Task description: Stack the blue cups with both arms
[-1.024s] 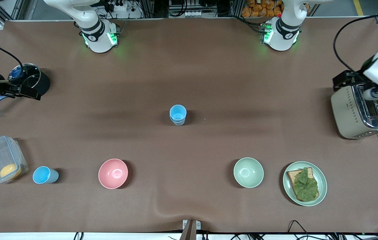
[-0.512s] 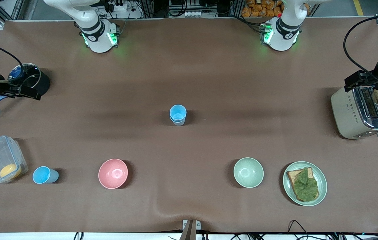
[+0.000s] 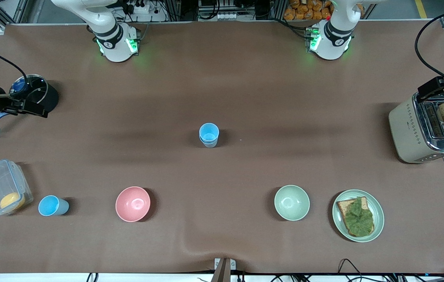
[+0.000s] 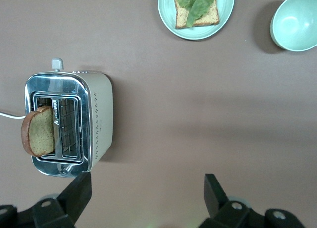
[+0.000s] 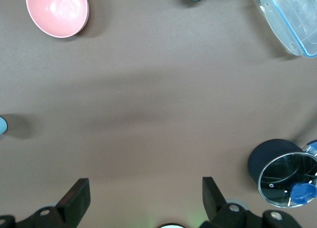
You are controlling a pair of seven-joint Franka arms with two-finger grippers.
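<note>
Grippers both spread wide, nothing held.

Front view, table read as a dial. Left gripper (image 3: 439,87) hangs over the toaster (image 3: 425,131) at three o'clock. Right gripper (image 3: 28,107) is by the black pot (image 3: 47,98) at nine. Two blue cups (image 3: 209,135) sit nested at the centre, probably so either arm can reach them. A lone blue cup (image 3: 53,206) stands upright at eight, just beside the clear container (image 3: 2,188). I judge it the one left to stack.

Left wrist view: my fingers (image 4: 74,193) are apart above bare cloth, with the toaster and its toast (image 4: 38,131) close by. No cup shows.

Right wrist view: fingers (image 5: 77,196) are apart and the lone cup's rim is just visible. This arm is the likelier one to fetch it.
</note>
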